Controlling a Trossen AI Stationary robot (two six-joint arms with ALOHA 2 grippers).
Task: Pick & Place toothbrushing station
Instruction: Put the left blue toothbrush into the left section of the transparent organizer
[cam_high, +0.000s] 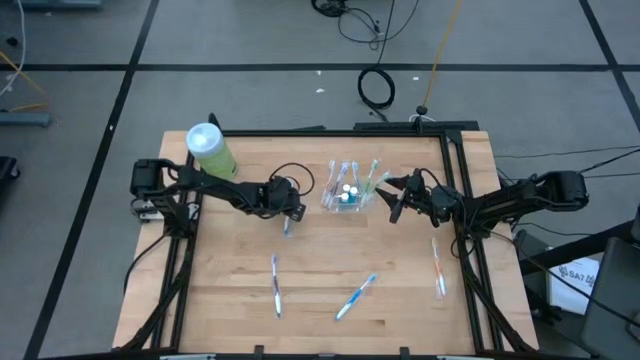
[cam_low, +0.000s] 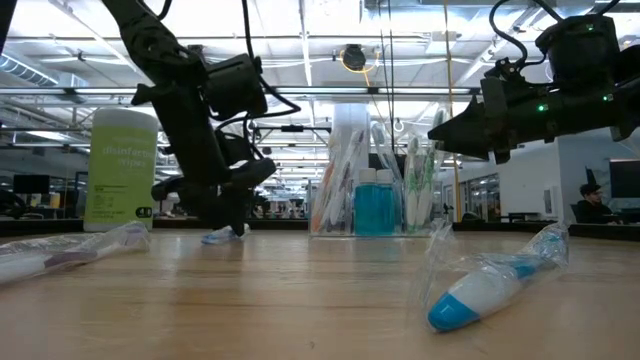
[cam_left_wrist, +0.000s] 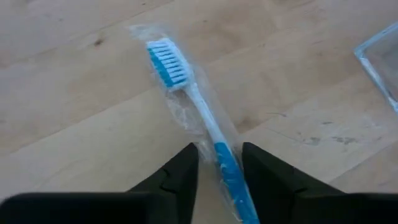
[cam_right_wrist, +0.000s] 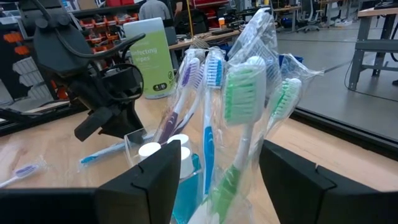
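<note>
The left gripper (cam_left_wrist: 219, 171) is lowered to the table just left of the clear plastic cup (cam_high: 347, 198), its fingers (cam_left_wrist: 180, 174) set on either side of the handle of a wrapped blue toothbrush (cam_left_wrist: 193, 106) without visibly pressing it. That brush lies flat on the wooden table (cam_high: 240, 300), its bristled head pointing away from the gripper, with a corner of the cup close beside it.

The right gripper (cam_right_wrist: 214, 171) is held above the table just right of the cup, its fingers (cam_right_wrist: 292, 171) spread apart and holding nothing. Directly ahead of it, wrapped toothbrushes (cam_right_wrist: 239, 106) in green, blue and purple are stood upright in the cup, with white-capped teal tubes (cam_high: 349, 192) among them.

In front of the cup, well apart from it, two more wrapped brushes are laid on the table: a purple-handled one (cam_high: 276, 285) and a blue one (cam_high: 356, 296). An orange one (cam_high: 438, 266) lies to the cup's right front. A green white-lidded canister (cam_high: 210, 149) is stood at the back, well left of the cup.
</note>
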